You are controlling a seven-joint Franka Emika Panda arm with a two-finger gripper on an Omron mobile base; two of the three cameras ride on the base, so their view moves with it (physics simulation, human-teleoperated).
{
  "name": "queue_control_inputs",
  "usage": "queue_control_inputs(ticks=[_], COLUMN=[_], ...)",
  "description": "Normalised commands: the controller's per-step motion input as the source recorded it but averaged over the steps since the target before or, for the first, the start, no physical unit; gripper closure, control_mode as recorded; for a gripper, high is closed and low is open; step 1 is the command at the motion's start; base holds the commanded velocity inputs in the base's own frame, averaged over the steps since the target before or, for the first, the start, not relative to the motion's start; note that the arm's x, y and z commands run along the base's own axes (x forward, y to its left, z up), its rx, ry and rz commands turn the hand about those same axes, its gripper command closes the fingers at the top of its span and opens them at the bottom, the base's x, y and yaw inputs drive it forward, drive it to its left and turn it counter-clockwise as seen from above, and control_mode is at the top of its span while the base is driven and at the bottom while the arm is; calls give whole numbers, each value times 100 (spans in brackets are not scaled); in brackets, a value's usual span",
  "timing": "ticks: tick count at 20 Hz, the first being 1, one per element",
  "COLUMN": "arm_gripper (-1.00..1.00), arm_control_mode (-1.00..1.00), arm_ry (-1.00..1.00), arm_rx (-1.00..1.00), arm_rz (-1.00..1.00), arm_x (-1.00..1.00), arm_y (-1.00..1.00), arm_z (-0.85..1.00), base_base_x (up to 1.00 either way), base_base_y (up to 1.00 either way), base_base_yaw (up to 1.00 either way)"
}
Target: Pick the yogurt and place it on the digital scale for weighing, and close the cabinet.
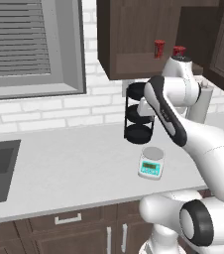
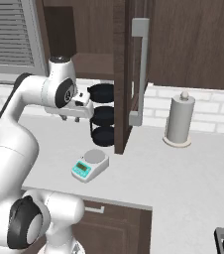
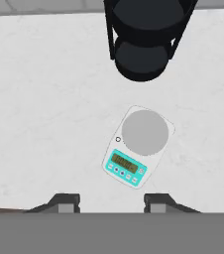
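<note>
Kitchen counter (image 3: pixel 44 99) holds the bare scale (image 3: pixel 139 146) below the gripper (image 3: pixel 111 201), open and holding nothing, which should stay open while reaching the shelved yogurt (image 1: pixel 159 49).

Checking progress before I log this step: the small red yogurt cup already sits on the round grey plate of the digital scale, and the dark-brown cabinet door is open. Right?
Not quite. The round grey plate of the light-grey digital scale is bare in the hand view. The left base view shows the small red yogurt cup inside the dark-brown wooden cabinet. The door is open.
</note>
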Motion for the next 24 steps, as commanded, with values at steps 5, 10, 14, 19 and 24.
queue_control_inputs(ticks=[5, 10, 14, 19, 24], arm_gripper=[-100, -100, -100, -100, -100], arm_control_mode=[-100, -100, -100, -100, -100], arm_ry=[-1, -15, -23, -29, -46], arm_rx=[0, 0, 0, 0, -4], arm_rz=[0, -2, 0, -3, -8], arm_x=[-53, -50, -31, -7, 0], arm_y=[0, 0, 0, 0, 0], arm_z=[0, 28, 47, 54, 50], base_base_x=[0, 0, 0, 0, 0], base_base_y=[0, 0, 0, 0, 0], base_base_yaw=[0, 0, 0, 0, 0])
